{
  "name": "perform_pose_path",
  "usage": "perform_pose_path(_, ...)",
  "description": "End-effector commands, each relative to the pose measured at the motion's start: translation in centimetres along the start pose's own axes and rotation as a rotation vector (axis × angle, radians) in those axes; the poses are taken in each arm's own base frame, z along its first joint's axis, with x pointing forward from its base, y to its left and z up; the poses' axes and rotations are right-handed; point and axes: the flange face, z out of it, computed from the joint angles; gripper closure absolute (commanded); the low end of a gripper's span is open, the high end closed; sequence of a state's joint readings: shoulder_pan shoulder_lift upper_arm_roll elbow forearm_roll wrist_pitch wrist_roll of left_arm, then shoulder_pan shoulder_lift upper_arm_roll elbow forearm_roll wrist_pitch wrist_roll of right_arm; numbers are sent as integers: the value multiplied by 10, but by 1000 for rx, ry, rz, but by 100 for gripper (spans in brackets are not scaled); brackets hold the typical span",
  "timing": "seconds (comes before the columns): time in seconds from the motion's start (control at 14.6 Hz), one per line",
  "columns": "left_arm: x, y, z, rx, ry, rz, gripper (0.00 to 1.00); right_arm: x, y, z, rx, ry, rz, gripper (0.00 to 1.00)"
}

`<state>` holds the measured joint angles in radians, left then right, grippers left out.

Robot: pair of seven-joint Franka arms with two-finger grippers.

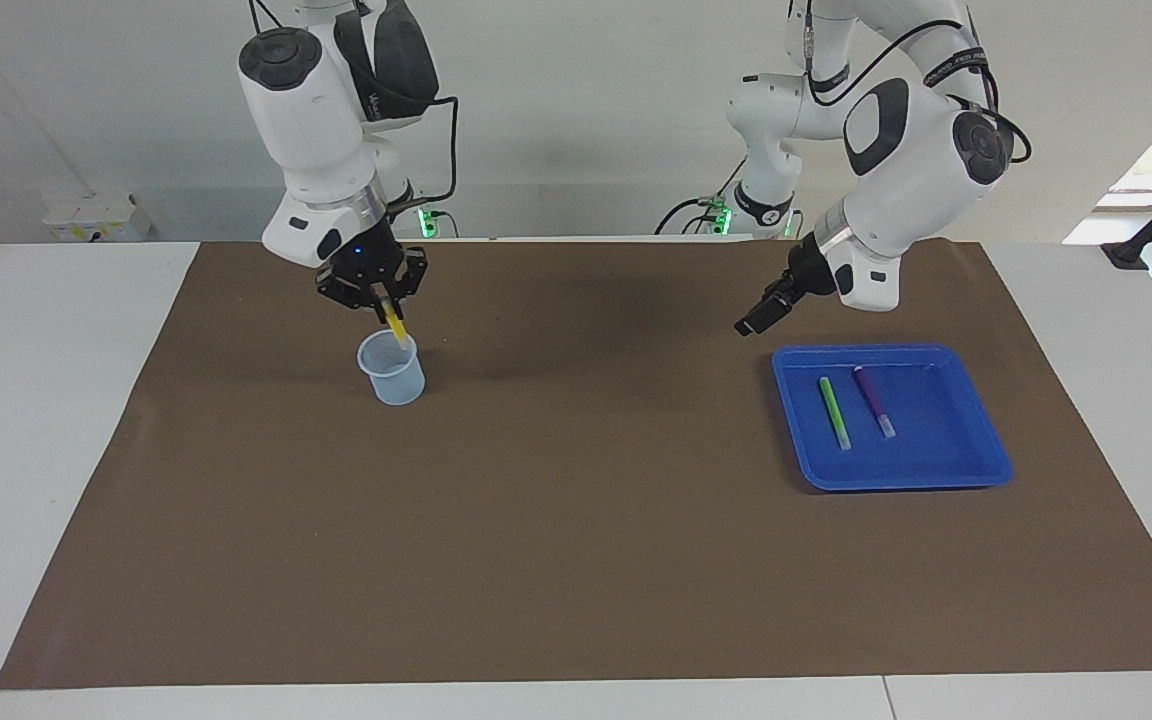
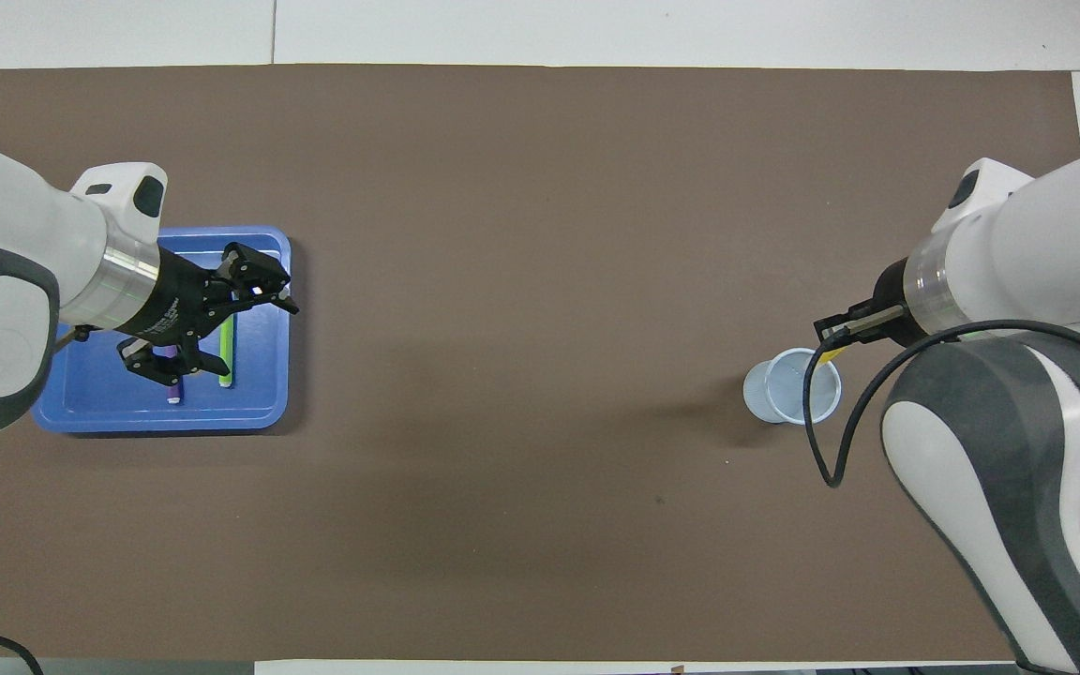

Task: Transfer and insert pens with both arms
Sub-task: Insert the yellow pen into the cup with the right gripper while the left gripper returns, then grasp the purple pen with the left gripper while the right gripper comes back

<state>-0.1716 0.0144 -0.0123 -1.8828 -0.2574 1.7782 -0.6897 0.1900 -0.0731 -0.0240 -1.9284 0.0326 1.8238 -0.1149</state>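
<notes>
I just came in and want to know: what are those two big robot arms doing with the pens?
The right gripper holds the yellow pen over the clear cup, with the pen's lower end at the cup's mouth. The left gripper hangs open over the blue tray at the other end of the table, holding nothing. The green pen and the purple pen lie side by side in that tray, not yet picked up.

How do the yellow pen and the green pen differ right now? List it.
The yellow pen is gripped by the right gripper; the green pen is held by nothing.
The yellow pen hangs nearly upright, its lower end at the clear cup's mouth; the green pen lies flat in the blue tray, beside the purple pen.
The left gripper hangs open over the tray's edge.
Both are thin marker sticks.
</notes>
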Motion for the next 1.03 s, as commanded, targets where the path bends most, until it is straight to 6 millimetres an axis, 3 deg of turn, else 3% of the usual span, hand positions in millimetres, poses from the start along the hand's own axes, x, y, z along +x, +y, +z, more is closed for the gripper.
perform_pose_path(0.0, 38, -46, 6, 36, 87, 191, 0, -25, 8, 31, -20, 13, -8, 100)
perform_pose_path(0.14, 61, -71, 9, 25, 124, 288, 0, -22, 8, 41, -20, 16, -4, 100)
perform_pose_path(0.27, 72, -80, 23, 22, 163, 396, 0, -20, 7, 43, -19, 24, -2, 100)
perform_pose_path(0.41, 98, -101, 37, 91, 219, 476, 0, -16, 8, 52, -13, 15, 16, 100)
perform_pose_path(0.62, 120, -111, 53, 149, 242, 574, 0, -14, 0, 64, -13, 26, 42, 100)
perform_pose_path(0.69, 128, -117, 58, 146, 249, 559, 0, -15, 0, 69, -11, 24, 43, 94)
perform_pose_path(0.75, 132, -119, 68, 146, 246, 558, 0, -16, 1, 72, -10, 22, 45, 75)
perform_pose_path(0.82, 137, -121, 78, 146, 248, 553, 0, -16, 1, 72, -10, 20, 45, 63)
perform_pose_path(0.96, 141, -123, 92, 146, 247, 552, 0, -15, 0, 70, -9, 25, 44, 7)
